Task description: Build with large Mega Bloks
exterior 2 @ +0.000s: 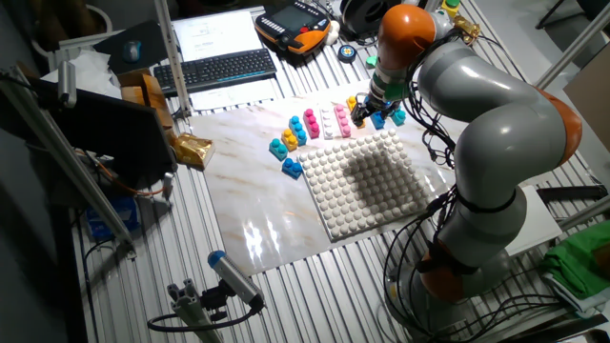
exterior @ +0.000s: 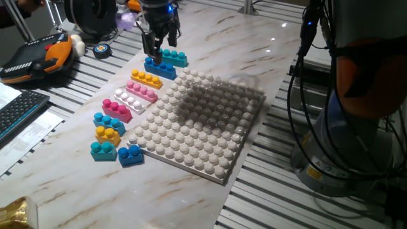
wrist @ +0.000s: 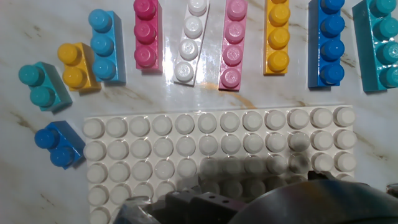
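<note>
Six long Mega Bloks lie in a row on the marble table beside the baseplate (exterior: pixel 197 121): teal (exterior: pixel 173 58), blue (exterior: pixel 159 67), orange-yellow (exterior: pixel 146 79), pink (exterior: pixel 141 91), white (exterior: pixel 130 100) and magenta (exterior: pixel 117 109). The hand view shows them along its top: teal (wrist: pixel 379 46), blue (wrist: pixel 328 43), orange-yellow (wrist: pixel 278 37), pink (wrist: pixel 233 43), white (wrist: pixel 189 43), magenta (wrist: pixel 145 34). My gripper (exterior: pixel 159 48) hangs well above the blue brick. Its fingers stand apart and hold nothing. In the other fixed view my gripper (exterior 2: pixel 365 114) is at the row's far end.
A light-blue three-stud brick (exterior: pixel 107 121) and short yellow (exterior: pixel 108 134), teal (exterior: pixel 103 150) and blue (exterior: pixel 130 154) bricks lie at the row's near end. A keyboard (exterior 2: pixel 214 69), a teach pendant (exterior: pixel 35 57) and a small black disc (exterior: pixel 102 51) lie beyond the table. The arm's base (exterior 2: pixel 457 257) stands beside the baseplate.
</note>
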